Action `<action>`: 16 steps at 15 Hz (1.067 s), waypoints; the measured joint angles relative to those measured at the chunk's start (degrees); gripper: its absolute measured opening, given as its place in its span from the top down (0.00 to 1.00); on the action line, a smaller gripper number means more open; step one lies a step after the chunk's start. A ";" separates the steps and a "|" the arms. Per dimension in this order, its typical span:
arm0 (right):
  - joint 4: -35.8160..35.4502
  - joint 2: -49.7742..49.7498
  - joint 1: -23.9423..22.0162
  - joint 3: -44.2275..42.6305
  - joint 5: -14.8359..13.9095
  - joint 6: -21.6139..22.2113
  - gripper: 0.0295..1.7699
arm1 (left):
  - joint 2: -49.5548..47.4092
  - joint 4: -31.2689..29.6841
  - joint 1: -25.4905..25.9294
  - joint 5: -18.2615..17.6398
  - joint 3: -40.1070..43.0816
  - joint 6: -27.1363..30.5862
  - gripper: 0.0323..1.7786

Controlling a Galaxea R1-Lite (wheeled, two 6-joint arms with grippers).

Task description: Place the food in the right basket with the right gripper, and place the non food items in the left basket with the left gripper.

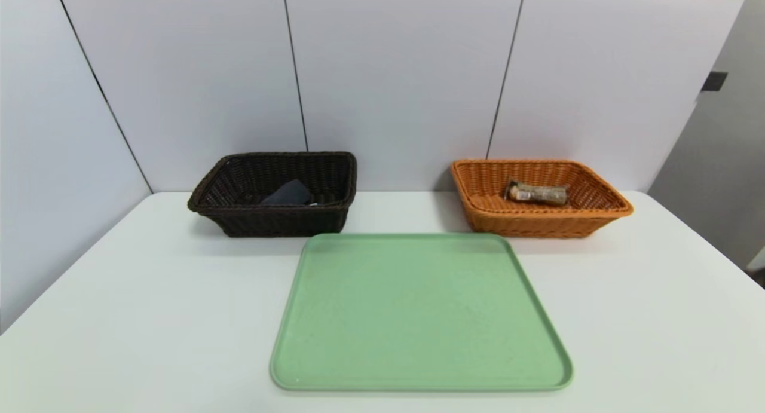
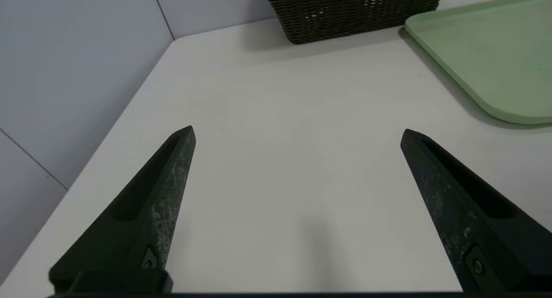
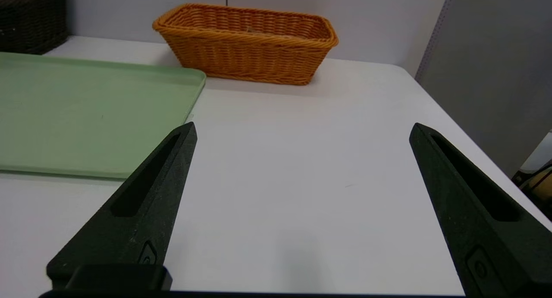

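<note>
A dark brown wicker basket (image 1: 210,189) stands at the back left of the table and holds a dark flat item (image 1: 288,193). At the back right, an orange wicker basket (image 1: 609,207) holds a wrapped food item (image 1: 536,193). Neither gripper shows in the head view. My left gripper (image 2: 297,132) is open over bare table near the left front corner, with the dark basket (image 2: 353,9) ahead of it. My right gripper (image 3: 302,129) is open over bare table at the right front, with the orange basket (image 3: 246,45) ahead. Nothing lies between either pair of fingers.
A green tray (image 1: 418,311) lies in the middle of the white table (image 1: 149,293) with nothing on it; its edge shows in both wrist views (image 2: 487,52) (image 3: 86,112). Grey wall panels close off the back and left side. The table's right edge drops off.
</note>
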 joint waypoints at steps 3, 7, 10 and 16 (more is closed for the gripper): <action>5.38 0.00 -0.02 0.99 1.32 2.06 0.04 | 0.00 3.38 0.00 -1.76 0.22 -2.40 0.05; 5.03 0.00 -0.02 1.10 1.26 3.78 0.04 | 0.00 2.76 0.00 -0.72 0.34 -7.30 0.05; 5.06 0.00 -0.02 1.12 1.21 4.22 0.04 | 0.00 2.72 0.00 -0.71 0.44 -7.44 0.05; 5.10 0.00 0.00 1.12 0.99 4.73 0.04 | 0.00 2.67 0.00 -0.68 0.44 -7.45 0.05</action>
